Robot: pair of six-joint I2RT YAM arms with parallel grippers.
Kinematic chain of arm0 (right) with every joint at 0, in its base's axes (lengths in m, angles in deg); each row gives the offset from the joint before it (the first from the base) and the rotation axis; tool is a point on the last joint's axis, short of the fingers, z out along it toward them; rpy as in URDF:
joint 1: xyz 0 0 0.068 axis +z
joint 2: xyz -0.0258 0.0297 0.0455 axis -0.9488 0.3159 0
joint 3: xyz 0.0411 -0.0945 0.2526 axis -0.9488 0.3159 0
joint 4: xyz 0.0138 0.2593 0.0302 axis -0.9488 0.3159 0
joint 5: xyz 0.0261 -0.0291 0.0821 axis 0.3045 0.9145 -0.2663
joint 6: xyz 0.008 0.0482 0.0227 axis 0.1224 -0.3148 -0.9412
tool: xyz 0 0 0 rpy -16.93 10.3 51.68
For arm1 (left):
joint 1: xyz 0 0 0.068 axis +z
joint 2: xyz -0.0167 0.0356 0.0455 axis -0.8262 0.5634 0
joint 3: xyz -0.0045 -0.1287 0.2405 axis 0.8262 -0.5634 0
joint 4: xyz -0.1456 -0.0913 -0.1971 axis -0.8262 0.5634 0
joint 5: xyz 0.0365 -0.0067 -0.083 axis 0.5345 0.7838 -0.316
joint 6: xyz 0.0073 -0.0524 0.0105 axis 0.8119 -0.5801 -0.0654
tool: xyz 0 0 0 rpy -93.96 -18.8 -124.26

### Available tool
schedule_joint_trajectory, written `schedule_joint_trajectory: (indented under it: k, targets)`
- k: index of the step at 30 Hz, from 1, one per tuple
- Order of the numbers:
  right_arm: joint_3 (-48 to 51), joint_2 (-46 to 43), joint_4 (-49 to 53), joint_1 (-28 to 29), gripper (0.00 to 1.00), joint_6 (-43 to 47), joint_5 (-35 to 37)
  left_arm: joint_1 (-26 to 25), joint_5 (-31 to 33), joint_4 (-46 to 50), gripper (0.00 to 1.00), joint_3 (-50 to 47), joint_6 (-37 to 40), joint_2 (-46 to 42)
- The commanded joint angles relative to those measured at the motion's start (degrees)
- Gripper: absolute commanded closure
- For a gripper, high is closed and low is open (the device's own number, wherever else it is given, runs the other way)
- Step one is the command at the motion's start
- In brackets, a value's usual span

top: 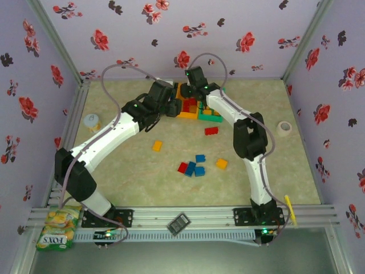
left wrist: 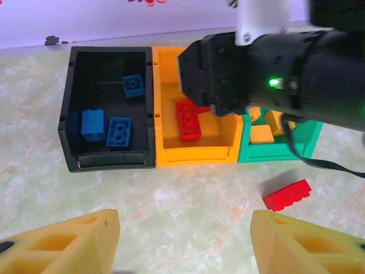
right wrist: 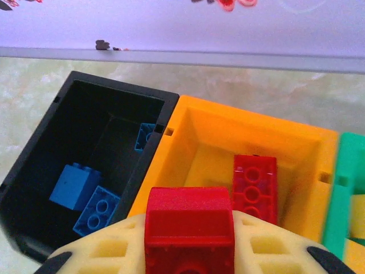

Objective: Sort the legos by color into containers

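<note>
One idle gripper: left gripper (left wrist: pixel 185 240), jaws apart, empty, on the bins' near side.
Held brick (right wrist: pixel 189 220): red, clamped in the right gripper (right wrist: pixel 189 248), over the orange bin's near wall.
Release target: orange bin (right wrist: pixel 245 131), directly ahead and below, at the worktop's far edge; right arm judged nearer.
Lying brick (right wrist: pixel 255 185): red, inside, long axis near-to-far.
Flanks: black bin (right wrist: pixel 108 108) left, green bin (right wrist: pixel 342 188) right.

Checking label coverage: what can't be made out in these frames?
- Top view: left arm and right arm cover the bins; contents uncountable.
- Left wrist view: right arm hides the backs of orange bin and green bin.
- Right wrist view: right edge cuts the green bin; bottom edge cuts the held red brick.
</note>
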Motion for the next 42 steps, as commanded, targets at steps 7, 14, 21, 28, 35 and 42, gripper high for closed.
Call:
schedule_joint_trajectory:
  k: [7,14,21,28,35,42]
  targets:
    - [-4.02,-0.27,2.41,-0.51,0.38,-0.61,-1.62,0.33,1.53,0.39,0.37,-0.60,-0.55,-1.61]
    - [9.64,-11.08,0.82,-0.45,0.37,2.26,0.42,0.43,1.44,0.46,0.37,-0.60,-0.29,-1.51]
    - [27.54,-22.66,-1.36,-0.51,0.35,3.90,4.71,0.45,1.46,0.02,0.37,-0.70,0.16,-0.91]
    - [41.09,-30.51,-2.62,-0.09,0.35,2.91,6.18,0.37,1.22,0.58,0.37,-1.41,0.13,0.14]
    - [49.42,-35.25,-3.46,0.54,0.34,0.86,6.83,-0.14,-0.15,1.97,0.37,-8.00,-3.20,-0.73]
    - [51.43,-36.65,-2.78,0.45,0.34,-1.42,7.71,-5.94,-2.68,2.93,0.38,-13.05,-7.08,0.22]
